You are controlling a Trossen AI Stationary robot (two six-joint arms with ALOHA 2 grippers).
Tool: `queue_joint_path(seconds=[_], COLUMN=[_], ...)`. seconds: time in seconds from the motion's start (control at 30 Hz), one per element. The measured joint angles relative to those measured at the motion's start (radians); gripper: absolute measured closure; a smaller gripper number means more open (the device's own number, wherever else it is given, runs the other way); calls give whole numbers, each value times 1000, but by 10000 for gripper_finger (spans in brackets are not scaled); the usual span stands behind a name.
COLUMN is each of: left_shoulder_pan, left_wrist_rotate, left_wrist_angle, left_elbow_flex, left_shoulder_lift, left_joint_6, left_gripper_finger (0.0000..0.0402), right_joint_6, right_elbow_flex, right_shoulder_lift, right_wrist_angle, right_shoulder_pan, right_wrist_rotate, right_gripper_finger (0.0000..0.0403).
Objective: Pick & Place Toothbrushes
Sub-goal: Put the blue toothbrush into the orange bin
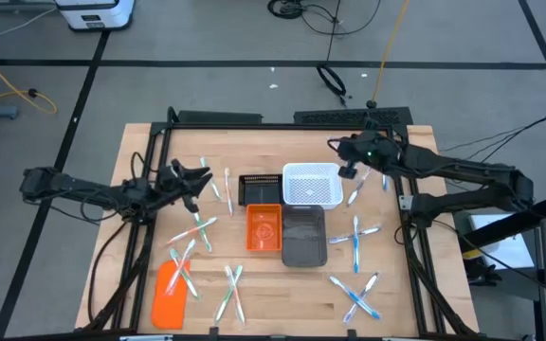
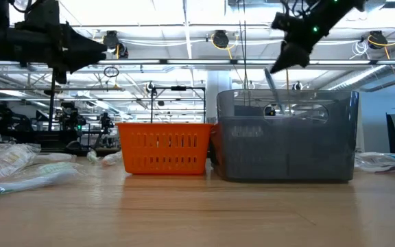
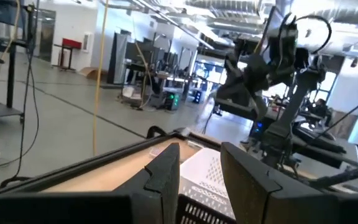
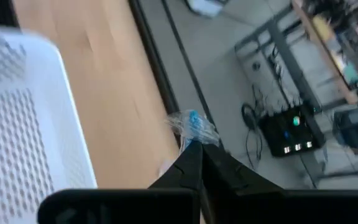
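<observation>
High view: my right gripper sits just off the white bin's corner, left gripper near the table's left side, toothbrushes scattered around the bins. Right wrist: my fingers pinched onto one wrapped toothbrush, sticking out at the tips. Left wrist: fingers parted, nothing between.

Overhead camera straight down, table-level camera facing across, both sharing orange bin, wrist cameras close.
</observation>
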Motion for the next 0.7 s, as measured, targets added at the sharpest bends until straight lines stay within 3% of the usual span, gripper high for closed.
queue_joint_path(seconds=[0.2, 0.53, 0.7], left_shoulder_pan=[0, 0, 0], left_wrist_rotate=[2, 4, 43], left_wrist_angle=[5, 12, 13], left_elbow_flex=[82, 333, 474], left_shoulder_lift=[136, 492, 656], left_joint_6=[42, 242, 314], left_gripper_finger=[284, 284, 284], right_joint_6=[52, 127, 149], right_elbow_flex=[26, 58, 58], right_shoulder_lift=[0, 0, 0], right_wrist_angle=[73, 219, 290], right_shoulder_pan=[78, 205, 262], right_wrist_rotate=[-10, -200, -241], right_gripper_finger=[403, 403, 403])
